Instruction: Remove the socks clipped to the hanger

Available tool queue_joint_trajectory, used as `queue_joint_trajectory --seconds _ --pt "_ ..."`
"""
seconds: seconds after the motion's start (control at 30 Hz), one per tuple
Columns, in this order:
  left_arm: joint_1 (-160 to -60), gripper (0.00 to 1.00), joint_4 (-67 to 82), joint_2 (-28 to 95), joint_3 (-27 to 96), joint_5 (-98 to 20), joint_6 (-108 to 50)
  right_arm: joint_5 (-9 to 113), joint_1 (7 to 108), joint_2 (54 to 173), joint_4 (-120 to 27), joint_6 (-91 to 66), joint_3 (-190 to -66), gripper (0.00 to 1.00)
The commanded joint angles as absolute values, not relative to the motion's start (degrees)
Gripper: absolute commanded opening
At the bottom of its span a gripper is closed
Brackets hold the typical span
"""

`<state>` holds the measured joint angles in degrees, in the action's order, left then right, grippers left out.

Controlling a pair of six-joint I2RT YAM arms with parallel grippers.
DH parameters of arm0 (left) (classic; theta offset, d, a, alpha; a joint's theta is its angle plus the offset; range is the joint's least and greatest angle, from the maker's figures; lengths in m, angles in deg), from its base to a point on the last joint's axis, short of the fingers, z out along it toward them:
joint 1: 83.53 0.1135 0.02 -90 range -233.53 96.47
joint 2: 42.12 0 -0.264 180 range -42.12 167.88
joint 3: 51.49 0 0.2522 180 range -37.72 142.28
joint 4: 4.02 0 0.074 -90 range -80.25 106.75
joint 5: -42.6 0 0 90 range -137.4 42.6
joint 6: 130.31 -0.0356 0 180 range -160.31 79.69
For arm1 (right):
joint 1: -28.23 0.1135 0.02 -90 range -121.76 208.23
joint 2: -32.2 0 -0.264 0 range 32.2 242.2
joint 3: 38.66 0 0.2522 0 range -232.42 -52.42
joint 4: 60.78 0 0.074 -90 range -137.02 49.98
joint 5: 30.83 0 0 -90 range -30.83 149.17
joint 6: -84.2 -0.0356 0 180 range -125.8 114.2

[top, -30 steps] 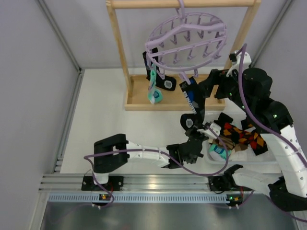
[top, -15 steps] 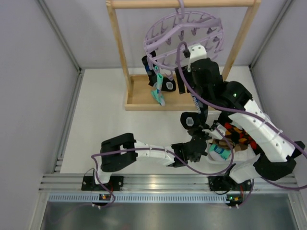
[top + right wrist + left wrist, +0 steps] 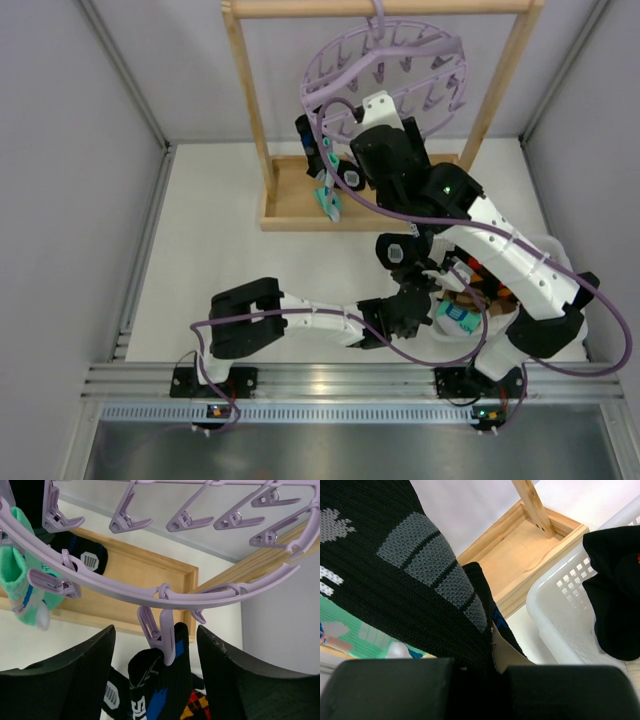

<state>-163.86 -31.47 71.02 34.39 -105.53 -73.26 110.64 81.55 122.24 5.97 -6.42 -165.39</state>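
Observation:
The lavender hanger hangs by its hook from the wooden rack. In the right wrist view my right gripper is open, and its fingers stand either side of a clip peg without touching it. That peg pinches the top of a black sock with blue and white marks. My left gripper is shut on the lower end of this black sock, low beside the basket. A teal sock and another black sock are clipped at the ring's left.
The wooden rack stands on a tray-like base at the back. A white basket at the right holds argyle socks, a teal-white sock and a black sock. Grey walls enclose the table.
My right arm has shifted slightly left at the hanger, and its jaws have narrowed around the clip peg. The left gripper keeps its hold on the sock.

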Motion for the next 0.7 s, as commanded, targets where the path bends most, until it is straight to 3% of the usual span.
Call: queue_joint_trajectory --seconds 0.0,0.67 --pt "-164.21 0.00 -33.41 69.94 35.58 -105.32 -73.80 117.53 83.96 122.46 5.63 -3.26 -166.51 0.62" --pt "-164.30 0.00 -33.41 65.55 33.82 -104.80 -72.04 123.93 84.13 124.13 -8.58 4.47 -158.87 0.55"
